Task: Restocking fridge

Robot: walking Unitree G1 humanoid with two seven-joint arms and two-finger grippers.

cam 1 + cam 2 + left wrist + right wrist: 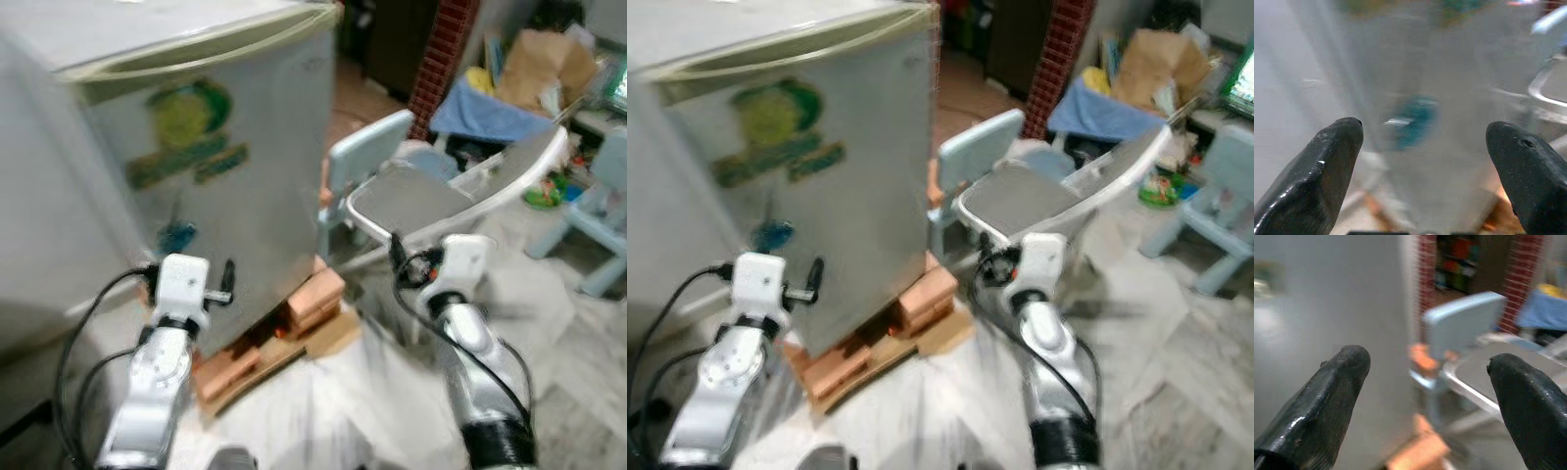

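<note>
The fridge [196, 147] is a small grey unit standing closed on a base of bricks [313, 299] and cardboard, directly ahead and slightly to the robot's left. It is judged heavy and rigid, with a smooth, probably slippery painted door carrying green and blue stickers [181, 117]. The raised base suggests a hard pull could rock it. The best hold appears to be the recessed lip along the door's top edge [196, 54]; no separate handle can be made out through the blur. No items for restocking are seen.

Beside the fridge, on the robot's right, stand a pale blue chair [367, 157] and a grey-seated high chair [421, 201].

The left gripper [1425, 161] is raised near the lower door face, fingers spread wide apart, holding nothing. The right gripper [1430, 396] is raised at similar height, pointing toward the fridge's right edge and the chair, fingers also wide apart and empty.
</note>
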